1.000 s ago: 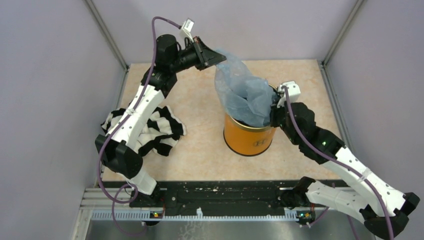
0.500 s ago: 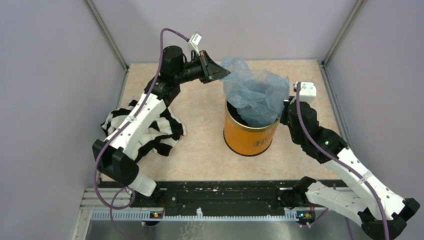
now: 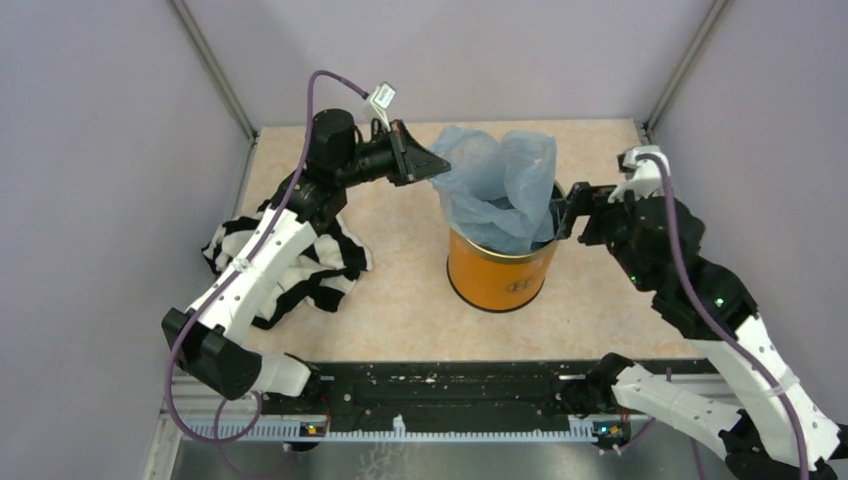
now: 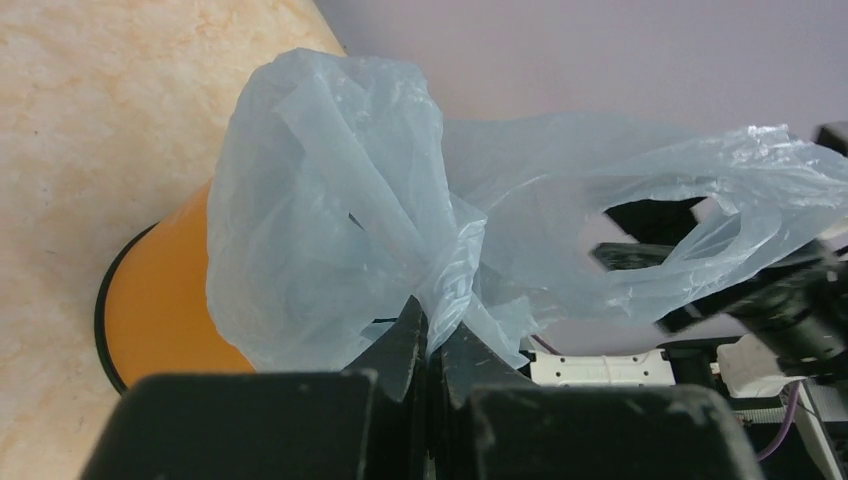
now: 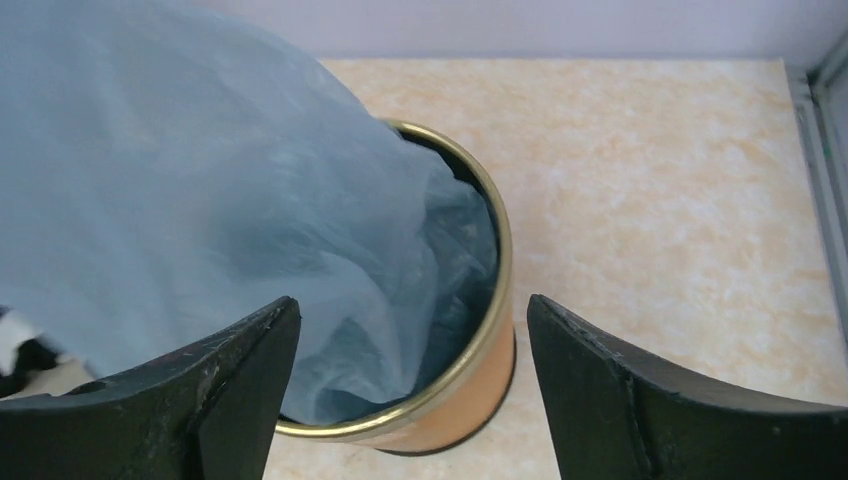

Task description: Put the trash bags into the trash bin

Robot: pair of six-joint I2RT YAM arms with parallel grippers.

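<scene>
Trash bag (image 3: 495, 185) half in the trash bin (image 3: 497, 280), right of worktop (image 3: 400, 295) centre
Left gripper (image 4: 432, 335) pinches its top to hold it over the opening; right gripper (image 5: 410, 310) is spread wide, likely to stuff.

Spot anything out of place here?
The pale-blue trash bag is only partly in the orange trash bin; most of it billows above the rim, pinched by the left claw. A black-and-white striped cloth lies heaped nearby.
</scene>
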